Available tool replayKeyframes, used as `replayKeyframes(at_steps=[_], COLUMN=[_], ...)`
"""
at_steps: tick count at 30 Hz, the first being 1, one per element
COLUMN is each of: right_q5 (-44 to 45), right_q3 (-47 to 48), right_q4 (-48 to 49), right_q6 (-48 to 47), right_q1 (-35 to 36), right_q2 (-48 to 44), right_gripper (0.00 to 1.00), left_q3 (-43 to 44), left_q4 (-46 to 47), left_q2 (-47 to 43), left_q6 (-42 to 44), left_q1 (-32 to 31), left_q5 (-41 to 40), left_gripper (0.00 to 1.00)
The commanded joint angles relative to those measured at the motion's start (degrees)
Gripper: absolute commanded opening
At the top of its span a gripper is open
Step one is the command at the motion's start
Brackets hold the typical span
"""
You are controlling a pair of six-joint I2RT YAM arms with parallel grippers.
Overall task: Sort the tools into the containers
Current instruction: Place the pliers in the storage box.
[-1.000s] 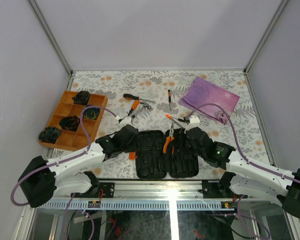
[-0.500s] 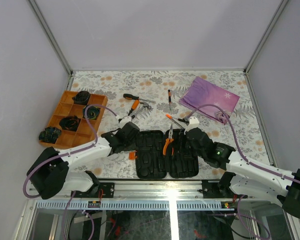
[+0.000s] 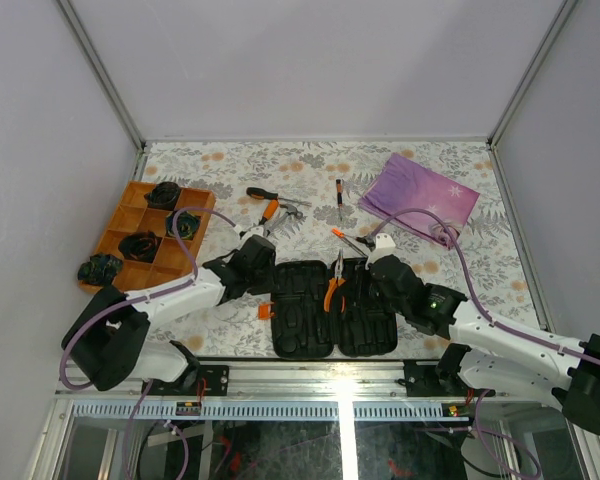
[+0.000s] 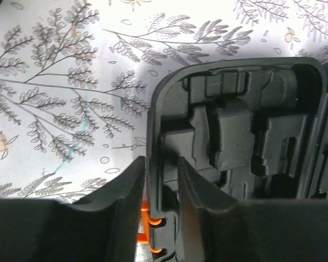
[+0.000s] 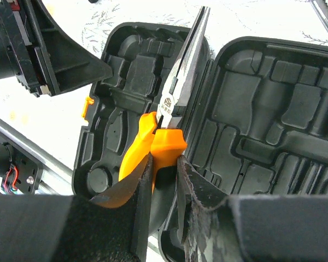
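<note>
Orange-handled steel pliers (image 5: pixel 167 139), pinched one-handled by right gripper (image 5: pixel 163 164), may swivel past black moulded case (image 4: pixel 235 131); left gripper (image 4: pixel 161 174) astride its wall, hold unclear.

We record: black tool case (image 3: pixel 300 322), orange latch (image 3: pixel 264 311); orange-handled pliers (image 3: pixel 331 292); orange tray (image 3: pixel 138 207); purple cloth (image 3: pixel 420 192); white table covering (image 3: pixel 230 160) printed with grey leaves and orange blossoms.

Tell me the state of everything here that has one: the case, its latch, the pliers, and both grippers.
Tool case: open, lying flat.
Latch: undone.
Pliers: jaws closed, along the case's hinge.
Right gripper: shut on the pliers.
Left gripper: open, astride the case's left wall.
</note>
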Motion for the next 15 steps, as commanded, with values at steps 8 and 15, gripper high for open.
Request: replayKeyframes(at_steps=[8,15], right_q5=[-0.2,-0.1], right_q3=[1.5,1.7], right_q4=[4.1,4.0], right_q6=[-0.9,-1.4], right_q1=[-0.2,-0.2], right_q2=[1.2,2.1], right_gripper=[0.0,0.0], left_q3=[-1.7,-4.6], left_q4=[3.6,2.9], left_q2=[0.8,-4.0], left_q6=[-0.1,-6.7], left_q1=[1.8,1.8], left_q5=[3.8,2.6], left_gripper=[0.08,0.0])
